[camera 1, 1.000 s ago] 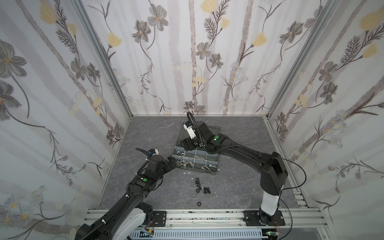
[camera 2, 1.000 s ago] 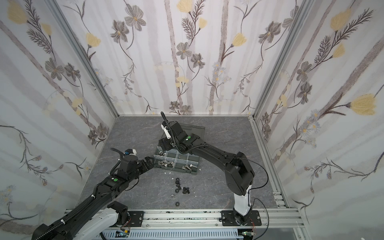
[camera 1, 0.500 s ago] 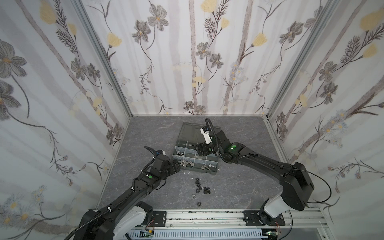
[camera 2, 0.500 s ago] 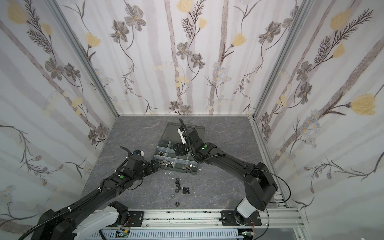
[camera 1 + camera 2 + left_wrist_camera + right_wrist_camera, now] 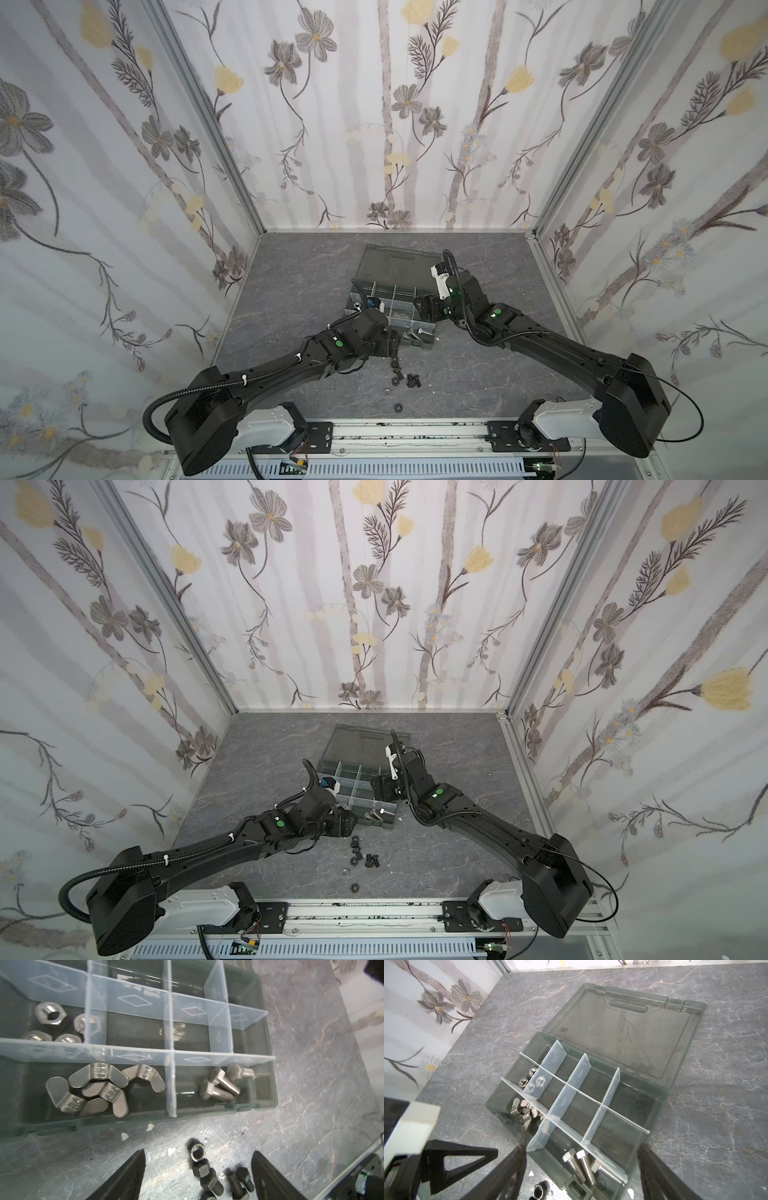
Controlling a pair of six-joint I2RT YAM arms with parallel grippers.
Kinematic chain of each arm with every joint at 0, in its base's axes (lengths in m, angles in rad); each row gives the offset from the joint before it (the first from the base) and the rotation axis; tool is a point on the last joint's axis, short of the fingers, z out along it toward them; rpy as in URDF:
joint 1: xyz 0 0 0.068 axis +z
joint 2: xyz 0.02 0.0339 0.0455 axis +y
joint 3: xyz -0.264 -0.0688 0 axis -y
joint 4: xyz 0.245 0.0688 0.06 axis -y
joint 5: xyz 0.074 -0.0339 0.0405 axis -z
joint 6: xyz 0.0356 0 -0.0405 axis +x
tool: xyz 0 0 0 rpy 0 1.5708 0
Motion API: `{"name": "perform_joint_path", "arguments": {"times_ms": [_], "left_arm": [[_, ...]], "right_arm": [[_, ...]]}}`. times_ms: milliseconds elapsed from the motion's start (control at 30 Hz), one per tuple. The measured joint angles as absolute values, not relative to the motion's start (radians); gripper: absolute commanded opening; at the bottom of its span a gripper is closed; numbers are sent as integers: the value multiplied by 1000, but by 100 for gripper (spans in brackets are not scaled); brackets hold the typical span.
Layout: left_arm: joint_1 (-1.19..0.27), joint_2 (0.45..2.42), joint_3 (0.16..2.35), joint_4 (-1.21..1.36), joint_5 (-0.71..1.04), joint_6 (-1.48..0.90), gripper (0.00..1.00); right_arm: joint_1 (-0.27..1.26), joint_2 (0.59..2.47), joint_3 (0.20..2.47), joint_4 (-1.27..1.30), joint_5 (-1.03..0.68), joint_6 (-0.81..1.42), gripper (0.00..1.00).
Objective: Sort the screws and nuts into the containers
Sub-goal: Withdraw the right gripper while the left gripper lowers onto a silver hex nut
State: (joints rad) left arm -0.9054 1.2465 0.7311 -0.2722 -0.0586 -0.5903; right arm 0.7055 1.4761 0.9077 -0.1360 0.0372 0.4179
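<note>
The organiser box [image 5: 352, 297] lies open mid-table in both top views, its containers split by pale dividers. In the left wrist view, cells hold silver wing nuts [image 5: 93, 1088], silver hex nuts [image 5: 49, 1015] and silver screws [image 5: 222, 1084]. Loose black screws [image 5: 409, 377] and nuts [image 5: 400, 406] lie on the table in front of the box. My left gripper [image 5: 198, 1153] is open, low over this pile, with a black nut [image 5: 197, 1152] and black screws [image 5: 207, 1176] between its fingers. My right gripper [image 5: 582, 1147] hangs open above the box's right front corner, over the silver screws [image 5: 583, 1165].
The smoky lid [image 5: 623, 1028] lies flat behind the box. Small white flecks [image 5: 124, 1136] dot the table by the box's front wall. Floral walls close in three sides, and a metal rail [image 5: 407, 432] runs along the front edge.
My left arm swung from the box's left side round to its front, over the loose black pieces, its jaws narrowing a little. My right arm drew back rightward above the box.
</note>
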Motion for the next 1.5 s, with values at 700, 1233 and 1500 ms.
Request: {"name": "perform_joint_path", "arguments": {"times_ms": [700,1233,1500], "left_arm": [[-1212,1387,773,-558,-82,-657,71],[-1247,1473,772,-579,-67,-707,53],[-1247,1503,780,-579,-67,-701,43]], "right_arm": [[625,1351,791,-133,59,437,84],[610,1327,718,-111,59,455,85],[606,1319,705,-108,59,463,85]]}}
